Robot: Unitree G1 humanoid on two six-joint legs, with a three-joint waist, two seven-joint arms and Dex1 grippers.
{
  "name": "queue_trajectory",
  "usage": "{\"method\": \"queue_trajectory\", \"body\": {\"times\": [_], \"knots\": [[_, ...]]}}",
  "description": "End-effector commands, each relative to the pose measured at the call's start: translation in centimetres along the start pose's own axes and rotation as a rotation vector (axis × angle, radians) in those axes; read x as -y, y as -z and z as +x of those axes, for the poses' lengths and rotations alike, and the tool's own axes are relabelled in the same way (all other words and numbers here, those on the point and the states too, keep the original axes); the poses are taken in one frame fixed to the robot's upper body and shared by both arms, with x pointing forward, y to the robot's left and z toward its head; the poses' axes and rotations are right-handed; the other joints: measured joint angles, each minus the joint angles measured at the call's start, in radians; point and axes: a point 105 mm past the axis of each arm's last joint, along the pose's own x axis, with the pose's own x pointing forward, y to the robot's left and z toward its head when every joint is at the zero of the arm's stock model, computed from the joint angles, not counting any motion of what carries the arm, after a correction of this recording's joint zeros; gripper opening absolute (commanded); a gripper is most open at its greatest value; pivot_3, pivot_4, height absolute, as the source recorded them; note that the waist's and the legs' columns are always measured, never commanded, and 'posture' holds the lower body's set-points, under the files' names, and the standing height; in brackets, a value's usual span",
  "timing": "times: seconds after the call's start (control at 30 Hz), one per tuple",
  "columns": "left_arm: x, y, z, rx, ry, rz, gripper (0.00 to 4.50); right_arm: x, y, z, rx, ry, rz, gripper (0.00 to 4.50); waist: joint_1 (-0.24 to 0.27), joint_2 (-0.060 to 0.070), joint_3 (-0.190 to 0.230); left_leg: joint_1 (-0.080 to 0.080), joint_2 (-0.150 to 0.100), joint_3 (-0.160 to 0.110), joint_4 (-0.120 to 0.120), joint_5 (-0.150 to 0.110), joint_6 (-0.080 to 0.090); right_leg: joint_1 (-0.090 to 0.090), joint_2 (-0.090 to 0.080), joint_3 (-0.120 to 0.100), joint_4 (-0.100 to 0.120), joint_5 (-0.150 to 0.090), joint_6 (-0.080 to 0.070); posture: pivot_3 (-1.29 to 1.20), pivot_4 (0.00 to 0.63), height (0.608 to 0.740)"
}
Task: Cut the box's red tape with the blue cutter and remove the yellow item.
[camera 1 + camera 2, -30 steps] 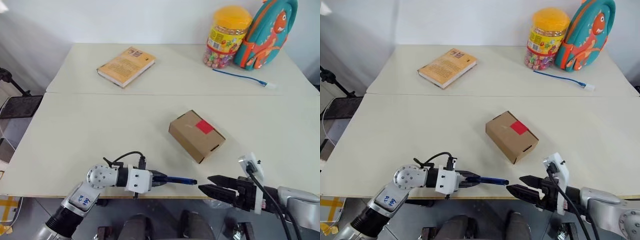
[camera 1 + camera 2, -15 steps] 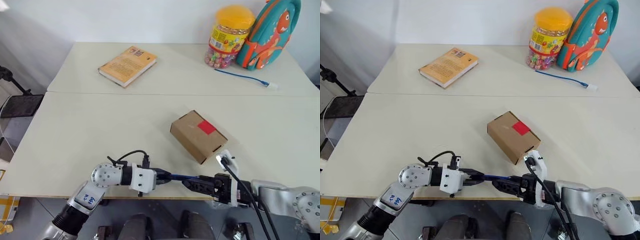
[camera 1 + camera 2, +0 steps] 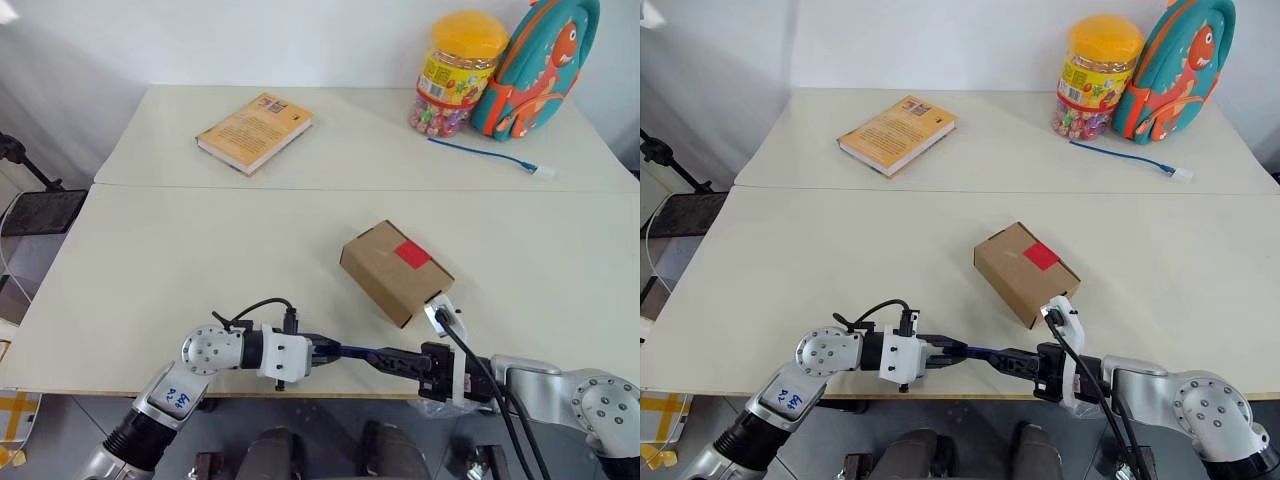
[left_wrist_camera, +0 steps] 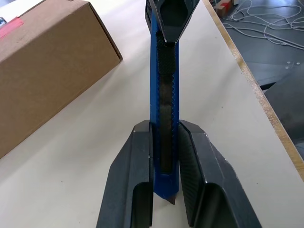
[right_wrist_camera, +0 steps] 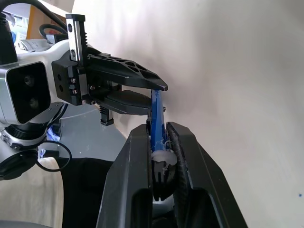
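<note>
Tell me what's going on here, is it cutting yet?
Not yet. The left gripper holds one end of the blue cutter over the table's near edge, and the right gripper is clamped on the other end, so both hold it at once. The box sits closed beyond them, red tape intact.

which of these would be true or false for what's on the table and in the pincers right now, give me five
1. Both pincers grip the blue cutter. True: the left pincer holds one end, the right pincer the other.
2. The red tape is already cut. False: it looks whole on the closed box.
3. The orange-yellow book lies on the box. False: it lies apart, at the table's far side.
4. The candy jar stands beside the dinosaur backpack. True.
5. The cutter touches the box. False: it is held near the table's front edge, short of the box.
</note>
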Motion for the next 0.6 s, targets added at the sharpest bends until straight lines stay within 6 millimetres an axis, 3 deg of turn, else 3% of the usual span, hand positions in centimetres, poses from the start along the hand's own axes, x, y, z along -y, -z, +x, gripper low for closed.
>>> {"method": "queue_trajectory", "body": {"times": [0.03,0.17,0.2,0.37,0.43,0.53,0.6], "knots": [[-0.2,-2.3,-0.2,0.094,0.012,0.021,0.77,0.8,0.0,-0.2,0.010,0.038,-0.006,0.18,0.000,0.000,0.000,0.000,0.000,0.000,0.000,0.000,0.000,0.000,0.000,0.000,0.000,0.000,0.000,0.00,0.150,0.740],[-0.1,-3.2,-2.9,0.151,0.049,-0.206,2.02,-0.1,-0.8,-0.7,0.035,-0.010,-0.044,0.18,-0.003,0.000,0.000,0.000,0.001,-0.001,0.000,0.000,0.000,0.000,-0.001,0.001,0.000,0.000,0.000,0.00,0.150,0.740],[-0.1,-3.1,-4.0,0.135,0.068,-0.286,2.06,-0.6,-1.0,-1.0,0.039,-0.035,-0.062,0.18,-0.003,0.000,0.000,-0.001,0.002,-0.001,0.000,0.000,0.000,0.000,-0.001,0.002,0.000,0.000,0.000,0.00,0.150,0.740],[-2.8,-1.1,-10.4,0.016,-0.020,-0.601,2.06,-2.7,-1.7,-3.6,0.048,-0.125,-0.185,0.18,0.001,0.004,0.003,-0.001,0.004,-0.001,0.000,0.000,-0.001,-0.001,0.005,0.000,0.000,0.000,0.000,0.00,0.150,0.740],[-3.7,-0.5,-11.6,0.009,-0.071,-0.662,2.06,-3.2,-2.0,-4.7,0.067,-0.138,-0.215,0.18,0.002,0.004,0.003,-0.001,0.003,-0.001,0.000,0.000,-0.001,-0.001,0.007,-0.001,0.000,0.000,0.000,0.00,0.150,0.740],[-5.7,0.7,-11.8,0.023,-0.170,-0.676,1.49,-4.3,-3.1,-7.3,0.129,-0.122,-0.314,0.18,0.008,0.004,0.004,-0.001,0.002,-0.001,0.000,0.000,-0.001,0.000,0.009,0.001,0.000,0.000,0.000,0.00,0.150,0.740],[-6.4,0.9,-11.0,0.044,-0.184,-0.673,0.84,-4.6,-3.6,-8.6,0.156,-0.099,-0.345,0.18,0.011,0.002,0.005,-0.001,0.002,0.000,0.000,-0.001,0.000,0.000,0.009,0.002,-0.001,0.000,0.001,0.00,0.150,0.740]]}}
